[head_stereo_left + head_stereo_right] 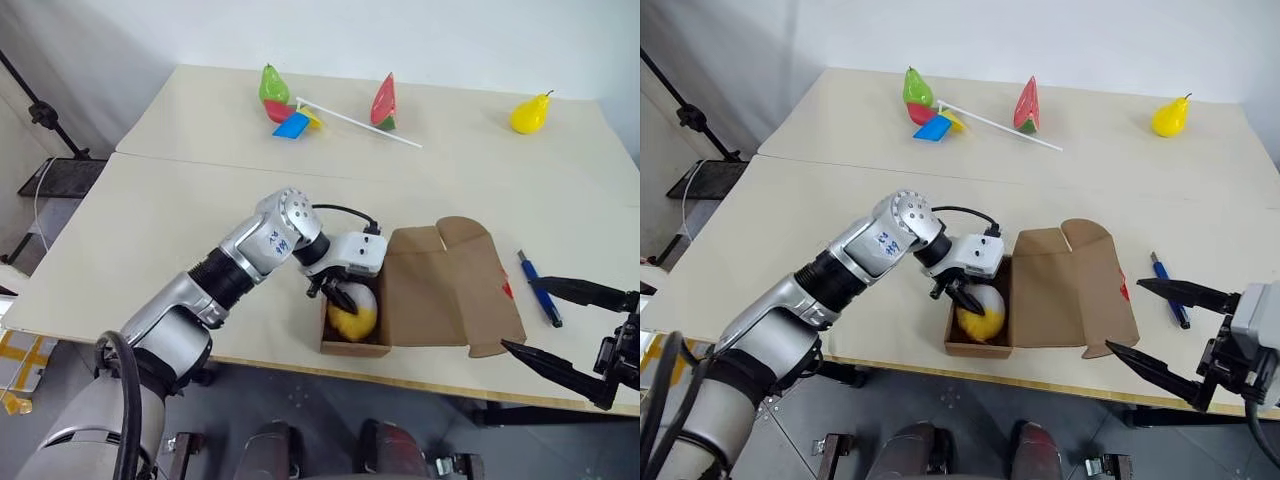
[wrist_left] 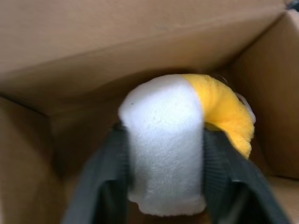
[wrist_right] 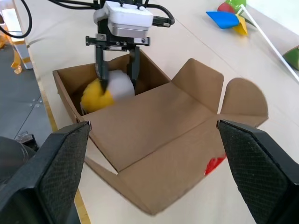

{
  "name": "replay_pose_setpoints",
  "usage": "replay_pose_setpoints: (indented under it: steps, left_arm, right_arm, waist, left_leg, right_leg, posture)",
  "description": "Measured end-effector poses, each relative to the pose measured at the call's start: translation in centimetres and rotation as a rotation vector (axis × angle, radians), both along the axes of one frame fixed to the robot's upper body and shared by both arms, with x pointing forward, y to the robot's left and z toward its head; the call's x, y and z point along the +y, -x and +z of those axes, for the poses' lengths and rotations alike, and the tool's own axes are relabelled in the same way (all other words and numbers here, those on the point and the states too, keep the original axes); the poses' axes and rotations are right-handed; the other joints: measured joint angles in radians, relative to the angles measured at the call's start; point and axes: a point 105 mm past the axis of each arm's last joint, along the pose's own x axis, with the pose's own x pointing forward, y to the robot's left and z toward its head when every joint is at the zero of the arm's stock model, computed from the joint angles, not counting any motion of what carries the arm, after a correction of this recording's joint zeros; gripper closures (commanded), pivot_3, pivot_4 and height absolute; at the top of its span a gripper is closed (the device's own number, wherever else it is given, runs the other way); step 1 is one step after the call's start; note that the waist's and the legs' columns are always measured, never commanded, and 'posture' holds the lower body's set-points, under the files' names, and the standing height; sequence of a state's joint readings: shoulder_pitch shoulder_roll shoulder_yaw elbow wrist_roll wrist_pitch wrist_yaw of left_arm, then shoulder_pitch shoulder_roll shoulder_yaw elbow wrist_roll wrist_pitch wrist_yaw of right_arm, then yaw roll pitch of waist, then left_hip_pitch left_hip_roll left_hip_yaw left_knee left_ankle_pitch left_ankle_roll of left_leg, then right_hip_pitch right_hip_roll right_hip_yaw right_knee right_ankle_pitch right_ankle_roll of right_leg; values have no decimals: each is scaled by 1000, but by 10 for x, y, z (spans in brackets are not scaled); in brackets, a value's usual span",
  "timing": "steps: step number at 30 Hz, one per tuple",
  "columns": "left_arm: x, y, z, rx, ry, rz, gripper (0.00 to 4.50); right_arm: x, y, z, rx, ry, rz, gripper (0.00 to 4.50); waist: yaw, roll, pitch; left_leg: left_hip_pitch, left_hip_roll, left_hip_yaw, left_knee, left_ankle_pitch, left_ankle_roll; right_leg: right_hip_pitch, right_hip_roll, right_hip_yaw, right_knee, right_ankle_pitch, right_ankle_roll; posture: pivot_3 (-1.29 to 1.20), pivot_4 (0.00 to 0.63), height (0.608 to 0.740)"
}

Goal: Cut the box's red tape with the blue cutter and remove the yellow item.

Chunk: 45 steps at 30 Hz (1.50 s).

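Fuzzy yellow-and-white plush ball [image 2: 187,140] inside the open brown cardboard box [image 1: 440,290]
Left gripper [image 1: 342,296] fingers pinch its white side; right gripper [image 1: 565,335] gapes wide, empty.

Bright, even light falls on the pale table [image 1: 150,230] – shadows there are soft and small. Up close, the box [image 2: 93,51] looks dim and fuzzy inside – maybe out of focus

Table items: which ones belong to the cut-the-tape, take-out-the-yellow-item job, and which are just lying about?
Job:
- box, flaps open
- red tape on a flap
- blue cutter, lying beside the box
- yellow item inside the box, left gripper closed on it

Lying about:
- green pear
- pinwheel
- watermelon slice
- yellow pear
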<state>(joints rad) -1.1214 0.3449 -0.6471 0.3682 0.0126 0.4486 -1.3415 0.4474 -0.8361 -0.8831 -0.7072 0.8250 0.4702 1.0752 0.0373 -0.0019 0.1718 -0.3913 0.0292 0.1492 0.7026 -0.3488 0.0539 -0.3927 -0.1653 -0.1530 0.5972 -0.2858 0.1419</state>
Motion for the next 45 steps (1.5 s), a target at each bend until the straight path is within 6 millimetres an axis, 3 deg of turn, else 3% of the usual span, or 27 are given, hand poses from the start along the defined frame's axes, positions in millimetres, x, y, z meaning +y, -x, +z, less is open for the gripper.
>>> replay_pose_setpoints:
  steps: [4, 8, 10, 12, 13, 14, 15, 17, 19, 24, 25, 27, 33, 38, 41, 45]
  left_arm:
    - [-16, -10, 21, 59, 200, 87, 4288]
    - [-12, -36, 68, 55, 551, 226, 4397]
    - [9, -51, 95, -12, 726, 306, 4397]
    - [34, -60, 110, -60, 817, 363, 4397]
    - [58, -63, 117, -87, 896, 421, 4397]
    - [82, -66, 116, -113, 943, 494, 4397]
    - [126, -68, 107, -182, 978, 625, 4397]
    - [186, -65, 75, -240, 947, 848, 4397]
    - [222, -54, 42, -261, 895, 1006, 4397]
    - [299, -15, 2, -384, 809, 1330, 4397]
    - [305, -12, 0, -390, 812, 1359, 4397]
    - [310, -9, -1, -382, 837, 1389, 3687]
    - [293, -13, -7, -263, 889, 1381, 1837]
    - [285, 1, 14, -251, 811, 1232, 320]
    - [291, 13, 28, -269, 785, 1168, 320]
    - [305, 41, 16, -294, 595, 1053, 320]
  right_arm:
    - [1, 1, -2, 9, -3, 22, 0]
    - [5, -8, -1, -3, -46, 53, 0]
    - [11, -14, 6, -38, -89, 75, 0]
    - [17, -18, 9, -53, -118, 100, 0]
    - [23, -24, 11, -64, -141, 129, 0]
    - [28, -27, 11, -74, -169, 149, 0]
    - [38, -34, 12, -82, -220, 188, 0]
    - [51, -40, 8, -65, -269, 238, 0]
    - [62, -44, 6, -47, -274, 294, 0]
    - [78, -59, -7, -22, -239, 402, 0]
    - [79, -62, -8, -29, -239, 409, 0]
    - [82, -66, -8, -51, -235, 428, 0]
    - [81, -69, -8, -108, -236, 423, 0]
    - [71, -69, -3, -100, -230, 401, 0]
    - [59, -69, 1, -96, -204, 379, 0]
    - [42, -63, 10, -53, -146, 363, 0]
  waist:
    - [1, -1, 0]
    - [-12, -2, 1]
    - [-25, -2, 1]
    - [-30, -2, 1]
    - [-39, -2, 1]
    - [-46, -2, 1]
    - [-63, -2, 1]
    - [-73, -1, 2]
    - [-61, -3, 4]
    - [-25, -9, 4]
    - [-17, -9, 4]
    - [-5, -9, 4]
    - [-15, -9, 4]
    - [-32, -9, 5]
    - [-41, -9, 5]
    - [-44, -6, 6]
  left_leg:
    - [-1, 0, -1, 1, 0, 1]
    - [0, 0, -1, 1, 0, 1]
    - [1, 1, -1, 1, 0, 0]
    - [3, 1, -2, 1, 1, 0]
    - [5, 1, -1, 0, 1, -1]
    - [6, 1, -1, -1, 1, -1]
    - [8, 0, -2, -3, 1, -2]
    - [11, -1, -3, -4, 1, -3]
    - [10, -1, -4, -3, 1, -3]
    - [5, -4, -8, 1, -1, 0]
    - [5, -5, -8, 1, -1, 0]
    - [4, -6, -11, 1, -1, 0]
    - [4, -6, -11, 0, -1, -1]
    - [5, -3, -8, -2, -1, -2]
    - [6, -3, -5, -2, -1, -2]
    - [6, -2, -2, -3, -1, -3]
  right_leg:
    - [0, -1, 0, 0, 0, 0]
    - [0, -1, 0, 4, 0, 0]
    - [-1, -1, 0, 6, 0, 0]
    - [-1, -1, -1, 10, 0, 0]
    - [0, -1, 0, 10, 0, 0]
    - [-1, -1, 2, 10, 0, 0]
    - [-1, -1, 3, 11, 0, 0]
    - [-1, -1, 6, 14, 0, 0]
    - [-1, -1, 6, 15, 0, 0]
    - [-1, -3, 8, 12, 1, 2]
    - [-1, -3, 8, 12, 1, 2]
    - [-1, -4, 9, 13, 1, 2]
    - [-1, -3, 7, 13, 1, 2]
    - [-2, 0, 6, 12, 1, 2]
    - [-3, 0, 7, 12, 1, 2]
    - [-5, 0, 8, 12, 1, 1]
  posture:
    - [0, 150, 740]
    - [0, 150, 740]
    - [0, 150, 740]
    - [0, 150, 740]
    - [0, 150, 740]
    - [0, 150, 740]
    - [0, 150, 740]
    - [0, 150, 740]
    - [0, 150, 740]
    - [0, 150, 740]
    - [0, 150, 740]
    - [0, 150, 740]
    - [0, 150, 740]
    - [0, 150, 740]
    - [0, 150, 740]
    - [0, 150, 740]
